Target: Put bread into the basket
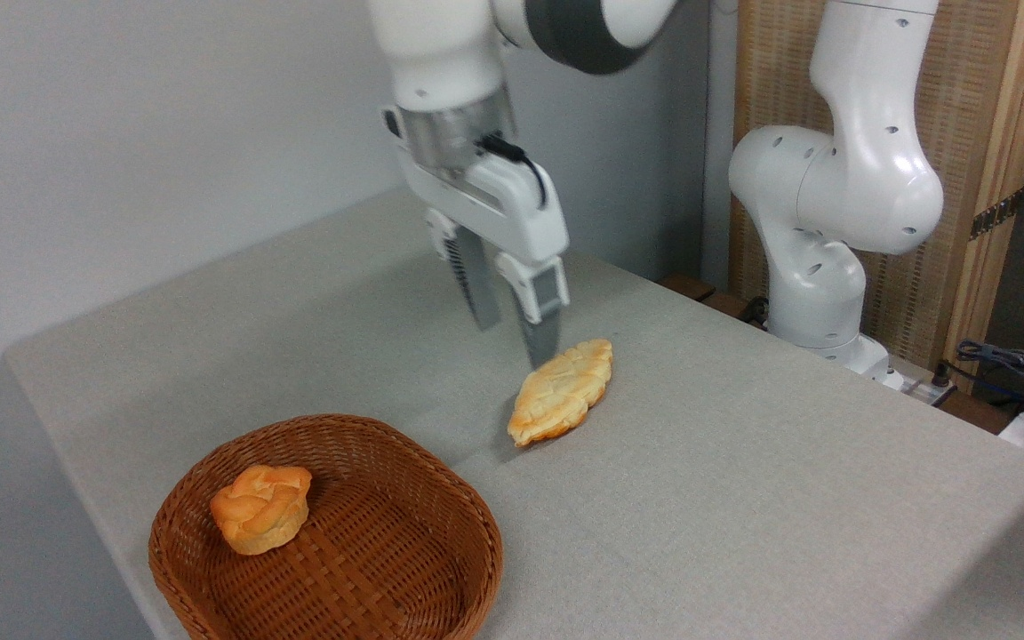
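Note:
The bread (563, 390), a long pale golden braided loaf with browner edges, lies flat on the grey table (743, 498). My gripper (516, 342) hangs open just above and behind its upper left side, nothing between the two grey fingers; the nearer fingertip (540, 351) is close to the loaf's far end. The brown woven basket (468, 507) sits at the table's front left, below and left of the bread. Inside it, toward its left side, rests a small round orange-golden bun (261, 508).
The arm's white base (819, 231) stands at the table's back right, in front of a wooden panel (983, 133). Cables (1019, 369) lie at the far right. The table's left edge runs close beside the basket.

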{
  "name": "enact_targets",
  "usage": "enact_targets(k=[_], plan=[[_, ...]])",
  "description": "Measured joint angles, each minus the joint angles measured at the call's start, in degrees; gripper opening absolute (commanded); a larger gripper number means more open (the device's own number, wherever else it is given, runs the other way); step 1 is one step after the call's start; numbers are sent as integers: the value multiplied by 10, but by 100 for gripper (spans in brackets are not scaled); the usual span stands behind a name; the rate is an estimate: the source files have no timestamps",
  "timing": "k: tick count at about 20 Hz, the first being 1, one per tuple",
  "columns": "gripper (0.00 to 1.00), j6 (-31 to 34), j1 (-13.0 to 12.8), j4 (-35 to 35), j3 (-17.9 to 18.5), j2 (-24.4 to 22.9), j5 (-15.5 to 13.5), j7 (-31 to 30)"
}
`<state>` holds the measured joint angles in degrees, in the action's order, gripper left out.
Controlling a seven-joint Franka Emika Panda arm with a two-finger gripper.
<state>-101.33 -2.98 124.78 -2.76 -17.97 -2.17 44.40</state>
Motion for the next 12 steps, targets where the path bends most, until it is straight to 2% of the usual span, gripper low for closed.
enact_targets(k=[4, 9, 12], plan=[[100, -15, 6, 80, -3, -37, 0, -1], [100, -47, 27, 116, -18, -37, 0, -1], [100, -68, 31, 129, -48, -23, 0, -4]])
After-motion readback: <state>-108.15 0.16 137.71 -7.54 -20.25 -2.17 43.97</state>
